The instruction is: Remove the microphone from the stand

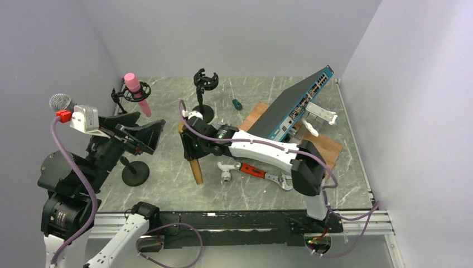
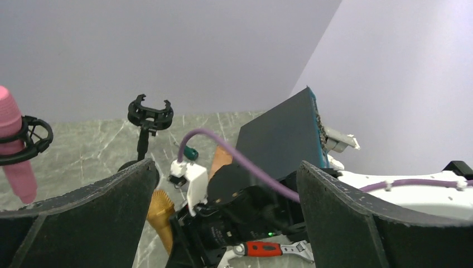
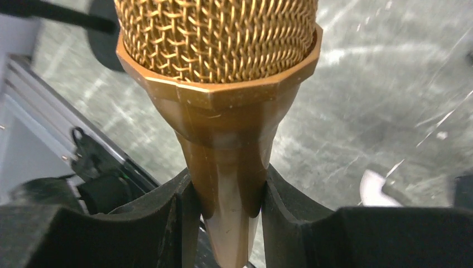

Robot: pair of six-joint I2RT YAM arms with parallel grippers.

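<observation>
Near left, the left gripper (image 2: 226,167) hovers with jaws spread, empty; at centre, the right gripper (image 3: 226,223) clenches the gold microphone (image 3: 223,128) by its tapered handle, likely to carry it clear; farther back its clip stand (image 1: 204,89) stands vacant, well apart.

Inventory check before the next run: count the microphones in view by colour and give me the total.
Pink microphone: 1, in a shock mount at the back left.
Gold microphone: 1, gripped by the right tool.
Silver microphone: 1, at the far left.
Total: 3
</observation>
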